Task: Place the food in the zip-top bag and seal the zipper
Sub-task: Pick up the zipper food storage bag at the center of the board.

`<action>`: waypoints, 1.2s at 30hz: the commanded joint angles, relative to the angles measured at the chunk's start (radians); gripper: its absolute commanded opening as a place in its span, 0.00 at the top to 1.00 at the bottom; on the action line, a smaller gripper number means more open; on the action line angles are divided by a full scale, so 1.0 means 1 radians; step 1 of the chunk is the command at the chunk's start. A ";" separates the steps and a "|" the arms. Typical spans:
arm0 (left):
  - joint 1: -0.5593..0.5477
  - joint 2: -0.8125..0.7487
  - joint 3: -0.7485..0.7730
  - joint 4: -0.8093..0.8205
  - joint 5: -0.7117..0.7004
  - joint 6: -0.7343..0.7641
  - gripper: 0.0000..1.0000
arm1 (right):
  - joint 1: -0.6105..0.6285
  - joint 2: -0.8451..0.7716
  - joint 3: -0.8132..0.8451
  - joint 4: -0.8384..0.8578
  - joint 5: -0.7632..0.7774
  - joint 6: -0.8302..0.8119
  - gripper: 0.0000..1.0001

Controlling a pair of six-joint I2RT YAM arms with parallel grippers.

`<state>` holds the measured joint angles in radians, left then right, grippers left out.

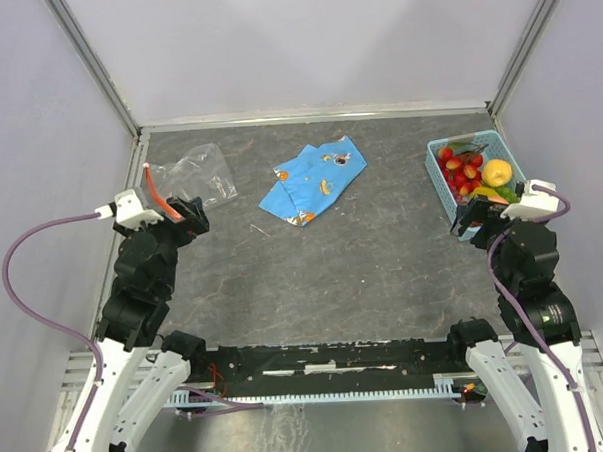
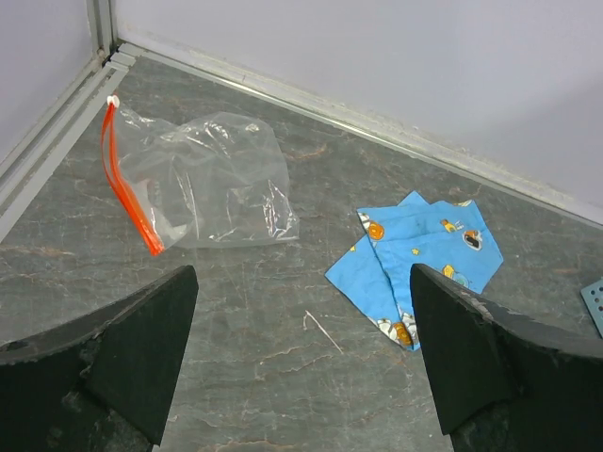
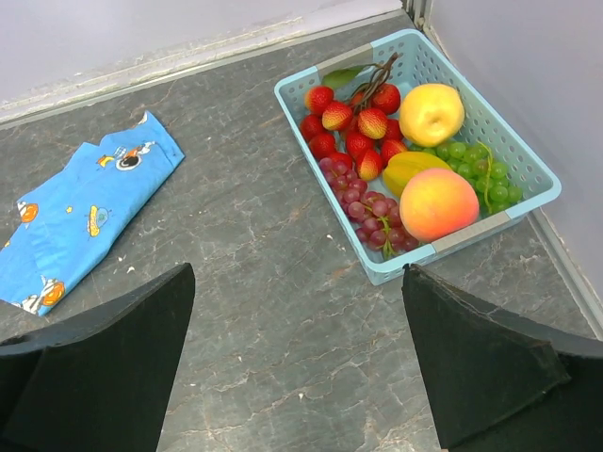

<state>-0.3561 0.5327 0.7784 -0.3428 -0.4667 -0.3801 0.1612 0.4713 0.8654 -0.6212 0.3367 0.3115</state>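
The clear zip-top bag (image 1: 201, 173) lies flat at the far left, also in the left wrist view (image 2: 212, 179), with its red-orange zipper (image 2: 129, 179) along its left edge. The food (image 3: 396, 155) sits in a light-blue basket (image 3: 494, 218) at the far right: red strawberries (image 3: 356, 121), a yellow lemon (image 3: 431, 113), an orange fruit (image 3: 438, 203), purple grapes (image 3: 369, 209) and green grapes (image 3: 479, 169). My left gripper (image 2: 301, 363) is open and empty, above the table short of the bag. My right gripper (image 3: 297, 363) is open and empty, short of the basket.
A blue patterned cloth (image 1: 313, 180) lies folded in the middle far part of the table, also in the left wrist view (image 2: 424, 259). A thin pale sliver (image 2: 323, 330) lies near it. Grey walls and metal rails close in the table on three sides.
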 commanded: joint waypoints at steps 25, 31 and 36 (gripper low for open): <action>0.042 0.426 0.118 0.022 0.030 -0.120 0.01 | -0.003 0.032 -0.048 0.115 -0.085 0.002 0.01; 0.326 0.565 0.124 0.141 0.271 -0.250 0.01 | -0.003 0.019 -0.095 0.154 -0.133 0.001 0.01; 0.458 0.731 0.174 0.172 0.303 -0.274 0.00 | 0.001 0.000 -0.122 0.168 -0.138 -0.023 0.01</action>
<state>0.0235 1.1755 0.8867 -0.2657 -0.2516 -0.5667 0.1616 0.4919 0.7544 -0.5240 0.2153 0.3096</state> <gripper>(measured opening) 0.993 0.990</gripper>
